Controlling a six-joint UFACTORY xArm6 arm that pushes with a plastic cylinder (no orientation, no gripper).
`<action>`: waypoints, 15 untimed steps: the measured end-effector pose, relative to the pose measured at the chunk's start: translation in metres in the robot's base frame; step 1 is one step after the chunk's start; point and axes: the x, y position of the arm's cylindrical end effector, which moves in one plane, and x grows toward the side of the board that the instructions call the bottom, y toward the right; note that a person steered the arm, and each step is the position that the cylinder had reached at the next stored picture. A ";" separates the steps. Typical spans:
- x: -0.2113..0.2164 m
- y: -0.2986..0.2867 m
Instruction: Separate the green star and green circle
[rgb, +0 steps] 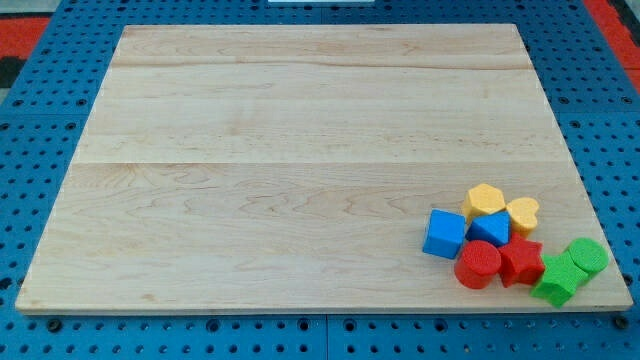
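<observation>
**Blocks bunched in the lower right corner, rod out of sight**

My tip is not showing anywhere in the view, and neither is any part of the arm, so its pose and its place relative to the blocks cannot be told. The arm carries no fingers at all — only a rod — so there is no open or closed state to be seen.

The wooden surface (300, 150) is filling most of the view, lying on a blue perforated base (40, 120). All the blocks are sitting together in one tight cluster near the surface's lower right corner.

The green star (556, 279) is lying at the lower right of the cluster, close to the surface's bottom edge. The green circle (588, 256) is sitting just up and to the view's right of it, and the two are touching or very nearly so — no clear gap is showing between them.

To the view's left of the green star, a red star-like block (521, 261) is pressing against it. A red cylinder (478, 264) is sitting just left of that red block. Above them, a blue block (490, 229) of unclear shape is wedged in the middle, with a blue cube (444, 234) at the cluster's left edge. A yellow hexagon-like block (484, 200) and a yellow heart (523, 213) are sitting side by side along the cluster's top.
</observation>
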 end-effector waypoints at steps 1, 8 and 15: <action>-0.010 -0.002; -0.015 -0.027; -0.017 -0.070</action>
